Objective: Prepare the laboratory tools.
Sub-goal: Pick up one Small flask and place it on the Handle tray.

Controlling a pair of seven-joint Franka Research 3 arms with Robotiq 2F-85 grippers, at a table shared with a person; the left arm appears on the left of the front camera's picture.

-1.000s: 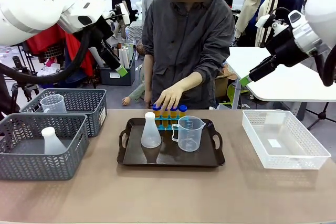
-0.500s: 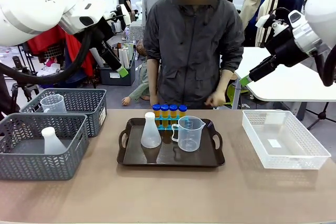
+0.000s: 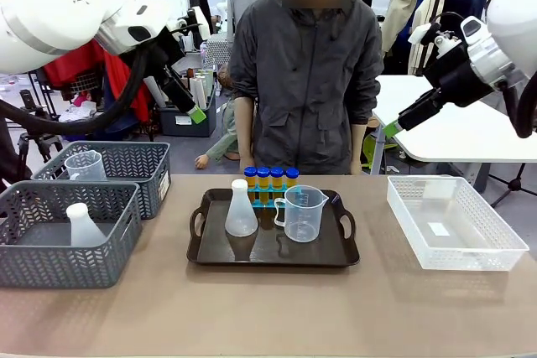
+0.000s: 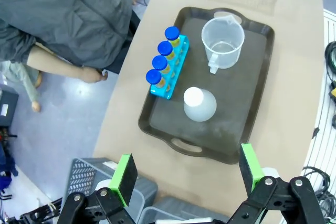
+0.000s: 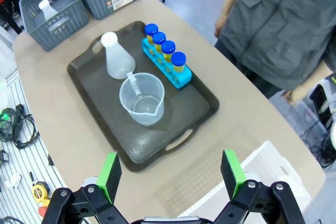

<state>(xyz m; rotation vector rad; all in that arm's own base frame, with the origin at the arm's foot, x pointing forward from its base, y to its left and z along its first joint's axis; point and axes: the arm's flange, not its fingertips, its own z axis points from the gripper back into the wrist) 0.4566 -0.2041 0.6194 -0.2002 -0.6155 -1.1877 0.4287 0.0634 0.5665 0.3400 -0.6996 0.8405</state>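
On the dark brown tray (image 3: 336, 251) (image 4: 252, 114) (image 5: 100, 93) stand a translucent white conical flask (image 3: 241, 209) (image 4: 199, 104) (image 5: 116, 55), a clear handled measuring beaker (image 3: 304, 214) (image 4: 223, 41) (image 5: 142, 98) and several yellow tubes with blue caps (image 3: 270, 179) (image 4: 164, 63) (image 5: 164, 53) in a blue rack. My left gripper (image 3: 191, 108) (image 4: 185, 172) hangs open high above the table's left side. My right gripper (image 3: 394, 127) (image 5: 170, 171) is open too, raised at the right. Neither touches anything.
Two grey baskets (image 3: 50, 245) (image 3: 134, 161) at the left hold another flask (image 3: 82, 225) and another beaker (image 3: 85, 165). A clear plastic bin (image 3: 453, 222) sits at the right. A person (image 3: 306, 64) stands at the far edge behind the tray, arms down.
The person's hand has left the tubes and drawn back to the side. Both arms have stayed still.
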